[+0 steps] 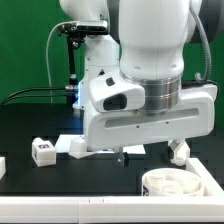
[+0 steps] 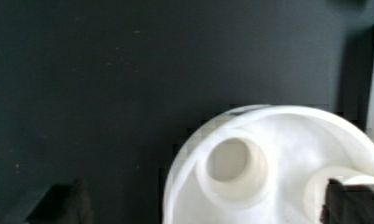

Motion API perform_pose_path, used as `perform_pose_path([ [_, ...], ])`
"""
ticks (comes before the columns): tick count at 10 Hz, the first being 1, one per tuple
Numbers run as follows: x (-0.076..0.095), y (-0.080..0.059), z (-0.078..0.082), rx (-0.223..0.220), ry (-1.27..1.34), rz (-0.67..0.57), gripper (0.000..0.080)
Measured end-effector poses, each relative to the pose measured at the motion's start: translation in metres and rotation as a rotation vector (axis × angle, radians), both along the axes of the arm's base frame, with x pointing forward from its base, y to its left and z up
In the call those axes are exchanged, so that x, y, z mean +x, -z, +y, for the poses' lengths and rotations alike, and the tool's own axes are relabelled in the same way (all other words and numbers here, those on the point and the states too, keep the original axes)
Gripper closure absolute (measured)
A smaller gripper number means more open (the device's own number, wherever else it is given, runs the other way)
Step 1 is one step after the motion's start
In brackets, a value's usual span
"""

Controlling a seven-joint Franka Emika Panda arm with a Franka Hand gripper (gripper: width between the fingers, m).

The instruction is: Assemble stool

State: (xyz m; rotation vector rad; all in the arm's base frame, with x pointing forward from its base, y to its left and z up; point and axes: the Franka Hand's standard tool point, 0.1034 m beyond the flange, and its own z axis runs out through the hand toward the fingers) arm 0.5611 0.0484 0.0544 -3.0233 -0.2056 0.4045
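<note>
The round white stool seat lies flat on the black table at the exterior view's lower right. In the wrist view the seat shows a rimmed edge and a round socket hole. My gripper is open above it. One dark fingertip hangs over bare table beside the seat's edge, the other over the seat. Nothing is between the jaws. One tagged white leg lies at the exterior view's left, another leg beside it.
The big white arm fills the middle of the exterior view. A white piece shows at the exterior view's left edge. Black cables and a stand are at the back.
</note>
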Motion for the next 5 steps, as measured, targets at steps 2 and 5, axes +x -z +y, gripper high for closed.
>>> perform_pose_path([
  [2, 0.0, 0.0, 0.0, 0.0, -0.001, 0.0, 0.015],
  [5, -0.028, -0.009, 0.028, -0.017, 0.044, -0.012, 0.015],
])
